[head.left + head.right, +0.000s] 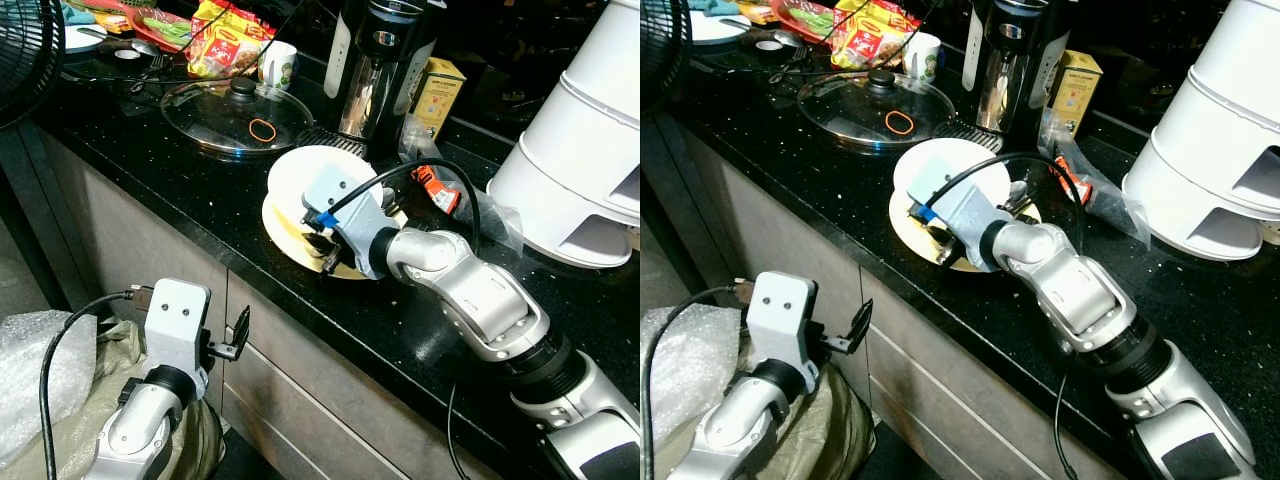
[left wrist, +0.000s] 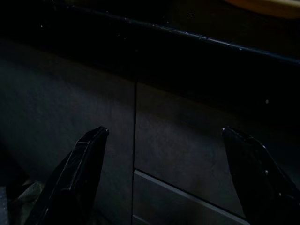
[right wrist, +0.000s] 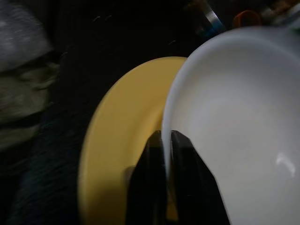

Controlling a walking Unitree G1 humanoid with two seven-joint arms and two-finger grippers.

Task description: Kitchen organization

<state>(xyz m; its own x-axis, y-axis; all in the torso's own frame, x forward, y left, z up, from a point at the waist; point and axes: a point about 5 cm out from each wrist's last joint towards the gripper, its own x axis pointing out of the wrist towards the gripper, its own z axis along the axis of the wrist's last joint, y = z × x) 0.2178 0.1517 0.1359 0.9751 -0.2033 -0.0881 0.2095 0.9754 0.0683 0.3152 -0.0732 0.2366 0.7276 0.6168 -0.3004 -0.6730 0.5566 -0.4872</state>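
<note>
**Lifting the white plate clear of the yellow one**

The right gripper (image 3: 167,154) has its two black fingers pinched on the near rim of the round white ceramic plate (image 1: 310,170), one finger above the rim and one below. That plate lies on a round pale-yellow plate (image 3: 122,136), and both sit at the front edge of the black speckled stone counter (image 1: 180,190), roughly at 6 o'clock from the chrome-and-black coffee maker (image 1: 375,70). The glass pan lid with a black knob (image 1: 237,115) lies at about 10 o'clock from the plates.

The grip is thin, on the rim alone, so a slow lift seems wise, keeping the plate level so that it neither pivots in the fingers nor drags the yellow plate along. The black cable (image 1: 420,170) arching over the wrist should be kept off the coffee maker.

The left gripper (image 2: 164,178) hangs idle with its fingers spread, facing the grey cabinet front (image 2: 187,154) below the counter.
</note>
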